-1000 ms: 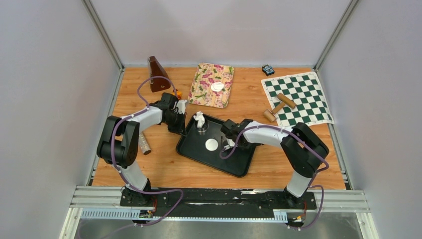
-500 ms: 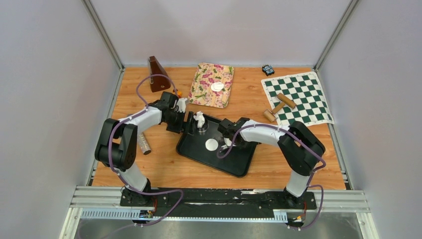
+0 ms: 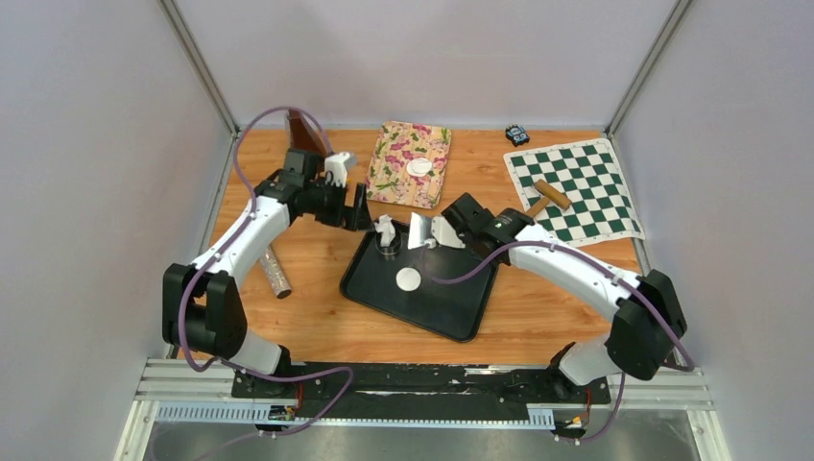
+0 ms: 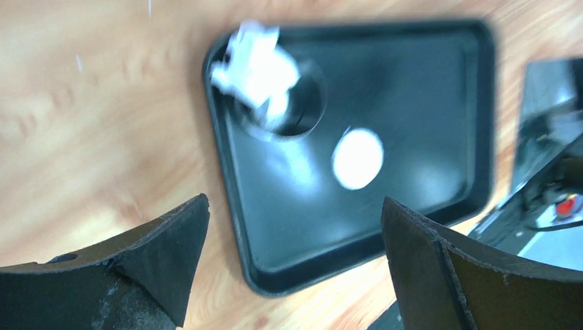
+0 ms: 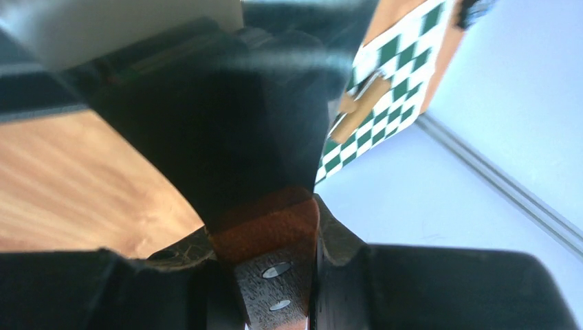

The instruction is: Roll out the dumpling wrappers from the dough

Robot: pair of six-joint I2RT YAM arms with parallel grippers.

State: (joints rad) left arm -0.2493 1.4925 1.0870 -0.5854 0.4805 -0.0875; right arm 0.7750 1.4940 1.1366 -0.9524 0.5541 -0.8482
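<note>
White scrap dough (image 3: pixel 385 229) sits in the ring cutter (image 3: pixel 389 250) at the tray's (image 3: pixel 451 309) eleven o'clock corner. The left gripper (image 3: pixel 359 208) has released it and backed off, jaws spread. The right gripper (image 3: pixel 443 232), clenched on a wooden-handled blade (image 3: pixel 420 230), has lifted clear, leaving one dumpling wrapper (image 3: pixel 409 279) cut at tray centre.

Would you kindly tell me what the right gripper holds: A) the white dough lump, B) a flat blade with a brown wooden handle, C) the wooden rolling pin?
B: the right gripper is shut on the brown handle of the flat blade; the wooden rolling pin lies on the chequered mat.
</note>
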